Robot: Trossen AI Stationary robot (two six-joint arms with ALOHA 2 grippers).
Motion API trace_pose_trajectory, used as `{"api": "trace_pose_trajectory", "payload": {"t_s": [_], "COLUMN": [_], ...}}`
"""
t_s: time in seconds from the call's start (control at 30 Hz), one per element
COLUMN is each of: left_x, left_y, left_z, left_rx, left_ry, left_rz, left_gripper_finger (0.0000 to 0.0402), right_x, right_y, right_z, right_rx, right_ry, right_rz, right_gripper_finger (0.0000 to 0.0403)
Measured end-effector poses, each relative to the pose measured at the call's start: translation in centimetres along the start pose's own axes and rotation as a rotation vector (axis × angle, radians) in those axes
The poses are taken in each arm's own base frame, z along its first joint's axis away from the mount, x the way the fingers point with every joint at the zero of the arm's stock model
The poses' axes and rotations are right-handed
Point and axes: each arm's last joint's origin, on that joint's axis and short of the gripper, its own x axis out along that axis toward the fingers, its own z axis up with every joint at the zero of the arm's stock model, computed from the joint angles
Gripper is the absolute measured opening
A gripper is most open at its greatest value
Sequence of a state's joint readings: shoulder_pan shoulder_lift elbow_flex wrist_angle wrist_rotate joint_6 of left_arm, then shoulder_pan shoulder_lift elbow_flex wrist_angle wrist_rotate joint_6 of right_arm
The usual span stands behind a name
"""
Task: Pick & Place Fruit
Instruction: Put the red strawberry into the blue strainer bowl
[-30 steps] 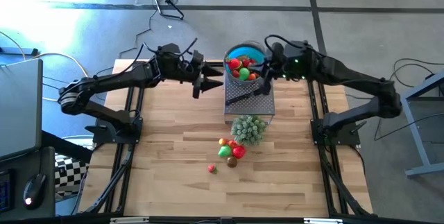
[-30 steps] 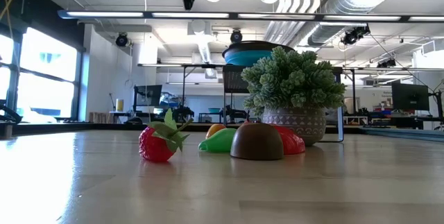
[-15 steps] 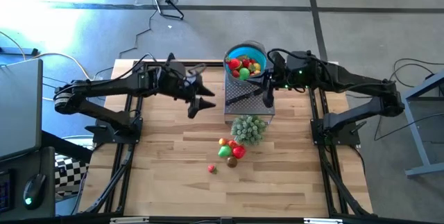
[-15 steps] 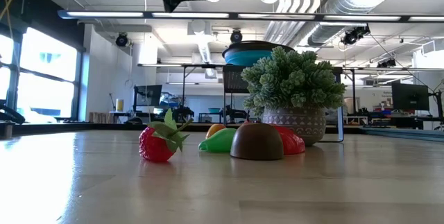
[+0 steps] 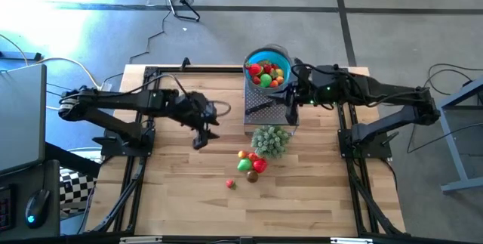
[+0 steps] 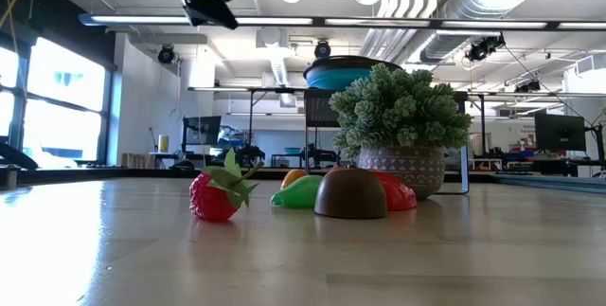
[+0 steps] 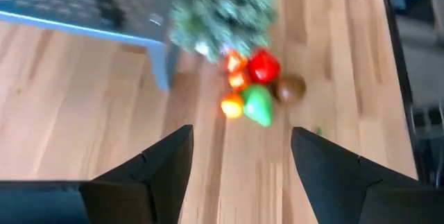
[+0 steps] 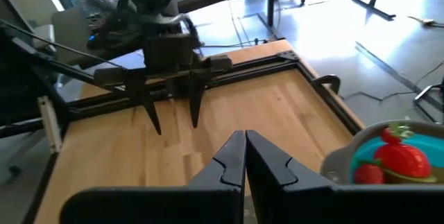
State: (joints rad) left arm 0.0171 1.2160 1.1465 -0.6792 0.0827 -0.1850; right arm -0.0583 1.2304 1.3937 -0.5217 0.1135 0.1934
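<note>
- Left gripper point(image 5: 202, 140): above bare wood, left of the loose fruit pile point(image 5: 250, 163); fingers spread, nothing between them, pointing down toward the table.
- Right gripper point(image 5: 291, 106): beside the grey mesh stand point(image 5: 272, 109), below the blue bowl point(image 5: 268, 66); fingers pressed together, empty. Leave waiting there.
- Fruit locations: several pieces already heaped in the blue bowl on top of the stand; a tight cluster on the table just in front of the potted plant point(image 5: 270, 139); one strawberry point(image 5: 231, 184) lying apart, nearer the table's front edge.
- Step in hand, judged: approach for the next pick with the left arm.
- Select a piece at the outer edge of the cluster, such as the green fruit point(image 7: 257, 106) or the brown fruit point(image 7: 290, 87), to avoid disturbing neighbours. Alternatively take the lone strawberry, free on all sides.
- Centre the target between the spread fingers point(image 7: 156, 165) using the left wrist view before descending.
- Descend vertically; stop just short of the wood to avoid scraping the fingertips.
- Close slowly: round toy fruit likely to squirt sideways under an off-centre pinch.
- Keep clear of the plant foliage and the stand leg point(image 7: 161, 70) during approach and lift.
- Lift well above the bowl rim before traversing; release only over the bowl's middle, since the heap may shed pieces.
</note>
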Motion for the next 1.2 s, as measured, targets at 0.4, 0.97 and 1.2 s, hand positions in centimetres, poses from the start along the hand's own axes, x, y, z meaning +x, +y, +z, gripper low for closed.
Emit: {"api": "trace_pose_trajectory", "payload": {"t_s": [0.4,0.97,1.2], "left_x": [1.4,9.2,11.5], "left_y": [-4.5,-6.6,-7.3], "left_z": [-1.2,-2.7,-3.8], "left_rx": [0.238,0.169,0.238], "left_ry": [0.041,0.226,0.293], "left_rz": [-0.039,-0.141,-0.142], "left_gripper_finger": [0.0237,0.0237,0.0237], "right_x": [-0.3,-1.0,-1.0], "right_y": [2.1,4.3,4.6], "right_z": [-0.6,-2.0,-2.1], "right_rx": [-0.019,-0.073,-0.058], "right_ry": [0.029,0.128,0.122], "right_rz": [0.077,0.138,0.119], "right_gripper_finger": [0.0004,0.0004,0.0004]}}
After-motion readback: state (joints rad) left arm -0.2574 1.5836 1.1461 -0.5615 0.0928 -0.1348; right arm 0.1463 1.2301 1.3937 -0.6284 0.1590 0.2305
